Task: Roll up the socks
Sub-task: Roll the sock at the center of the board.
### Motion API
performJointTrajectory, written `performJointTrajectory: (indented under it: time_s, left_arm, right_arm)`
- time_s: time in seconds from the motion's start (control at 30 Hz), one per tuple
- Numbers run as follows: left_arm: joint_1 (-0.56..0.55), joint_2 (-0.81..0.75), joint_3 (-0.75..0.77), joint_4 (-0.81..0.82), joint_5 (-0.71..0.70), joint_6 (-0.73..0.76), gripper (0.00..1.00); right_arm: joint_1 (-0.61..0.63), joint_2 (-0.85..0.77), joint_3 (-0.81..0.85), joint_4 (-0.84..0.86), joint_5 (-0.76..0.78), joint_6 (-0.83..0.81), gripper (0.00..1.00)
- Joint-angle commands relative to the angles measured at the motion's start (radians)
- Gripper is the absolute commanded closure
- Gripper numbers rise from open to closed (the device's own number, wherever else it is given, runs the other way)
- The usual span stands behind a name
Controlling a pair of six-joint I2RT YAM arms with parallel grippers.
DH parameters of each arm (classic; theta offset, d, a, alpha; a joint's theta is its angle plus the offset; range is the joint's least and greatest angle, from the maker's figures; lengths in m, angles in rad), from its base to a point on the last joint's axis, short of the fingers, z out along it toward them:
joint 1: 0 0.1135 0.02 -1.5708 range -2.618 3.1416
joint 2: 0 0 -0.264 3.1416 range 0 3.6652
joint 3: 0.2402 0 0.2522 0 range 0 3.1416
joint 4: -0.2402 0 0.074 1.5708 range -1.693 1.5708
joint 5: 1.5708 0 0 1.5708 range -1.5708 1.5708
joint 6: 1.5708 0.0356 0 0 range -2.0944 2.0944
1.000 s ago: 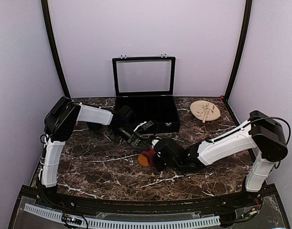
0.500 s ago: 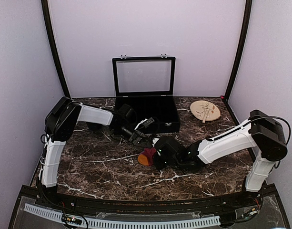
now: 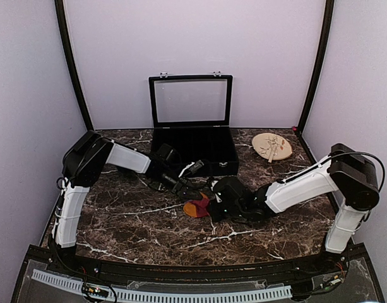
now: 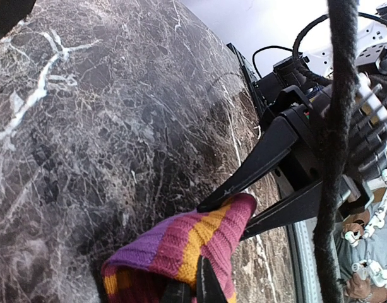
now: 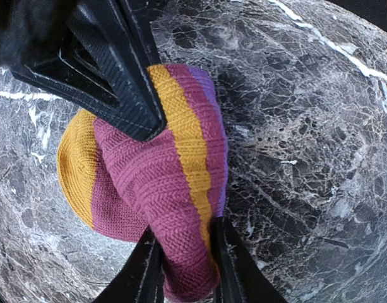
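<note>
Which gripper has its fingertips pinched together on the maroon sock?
The left gripper: its tips nearly meet on the maroon sock, while the right gripper straddles its fold with fingers apart.

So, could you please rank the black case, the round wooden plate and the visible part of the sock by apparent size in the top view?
1. Black case, lid open: clearly largest.
2. Round wooden plate.
3. Sock, only partly visible between the two grippers, so its true size is unsure.

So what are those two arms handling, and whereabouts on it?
Only the left arm holds the maroon sock: the left fingers pinch its striped band, and the right fingers straddle its folded edge.
</note>
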Motion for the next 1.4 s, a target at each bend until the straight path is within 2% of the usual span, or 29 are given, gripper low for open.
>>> performJointTrajectory:
  time_s: [0.0,0.2,0.5,0.83,1.0,1.2,1.37]
  left_arm:
    - [-0.004,-0.003,-0.033,0.099,0.026,-0.011,1.00]
    - [-0.008,0.001,-0.038,0.118,0.003,0.015,1.00]
    - [-0.031,0.001,-0.039,0.060,-0.104,0.142,1.00]
    - [-0.051,-0.029,-0.074,0.031,-0.187,0.272,1.00]
    - [-0.062,-0.067,-0.159,0.113,-0.226,0.286,1.00]
    - [-0.081,-0.147,-0.294,0.302,-0.276,0.282,1.00]
    - [-0.091,-0.171,-0.344,0.382,-0.317,0.277,1.00]
  right_arm:
    - [-0.016,-0.004,-0.004,0.023,-0.023,0.040,0.72]
    - [-0.030,-0.012,-0.023,0.051,-0.067,0.059,0.62]
    - [-0.054,-0.037,-0.066,0.120,-0.127,0.088,0.52]
    - [-0.074,-0.091,-0.135,0.218,-0.183,0.110,0.47]
    - [-0.079,-0.115,-0.175,0.260,-0.198,0.130,0.46]
    - [-0.091,-0.141,-0.224,0.320,-0.217,0.167,0.45]
    - [-0.113,-0.129,-0.256,0.395,-0.256,0.205,0.42]
